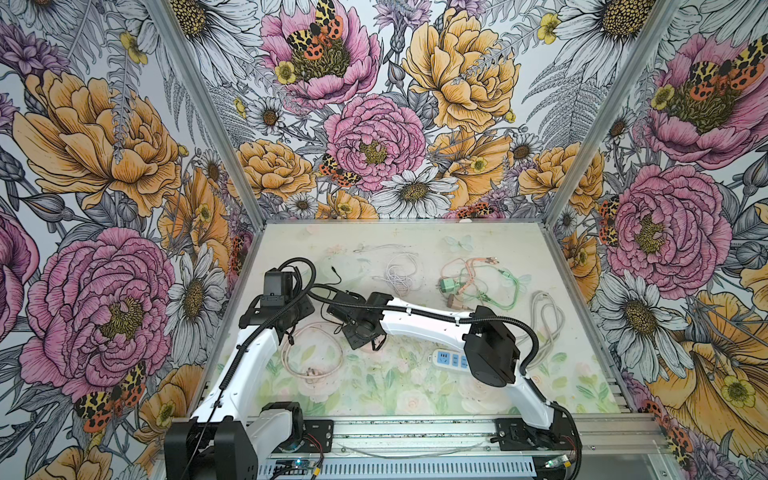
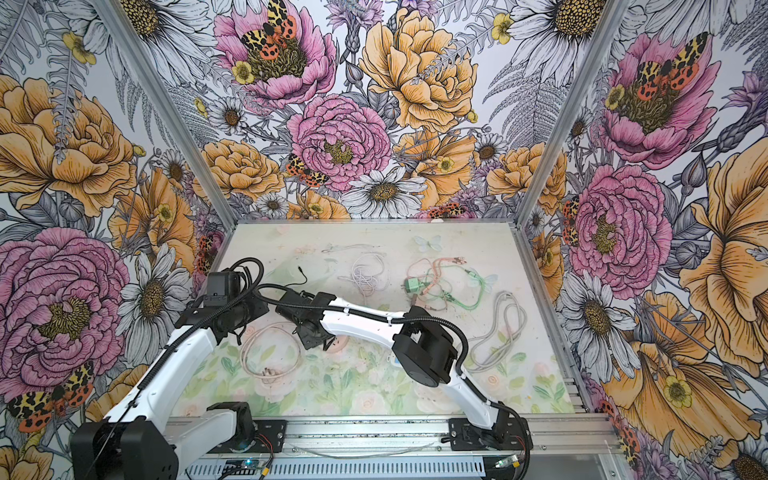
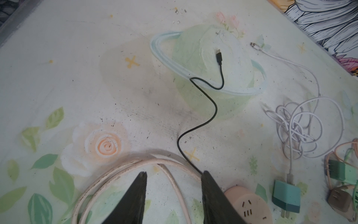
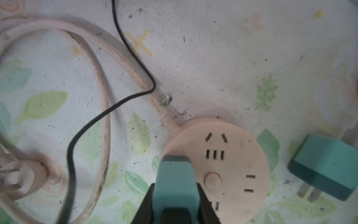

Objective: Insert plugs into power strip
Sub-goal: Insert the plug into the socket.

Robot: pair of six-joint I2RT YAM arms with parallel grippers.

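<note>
While the left claw (image 3: 174, 172) gapes, right claw (image 4: 176, 186) pinches teal plug (image 4: 174, 172) over power strip (image 4: 234, 161).

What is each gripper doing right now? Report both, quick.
Left gripper: open, jaws apart, nothing between them.
Right gripper: shut on a teal plug, by the round pink power strip.

Right wrist view: the teal plug (image 4: 175, 180) in the right gripper (image 4: 176, 186) hid its prongs from you and covered part of the round pink power strip (image 4: 228, 166). The flat pink plug (image 4: 21, 174) was blurred and cut by the frame edge.

Both top views: the right arm (image 1: 415, 322) masked that strip at frame centre, and part of the blue-and-white strip (image 1: 446, 358), lower right.

Left wrist view: green plug (image 3: 342, 172) and pink-brown plug (image 3: 339, 200) ran off the edge.
</note>
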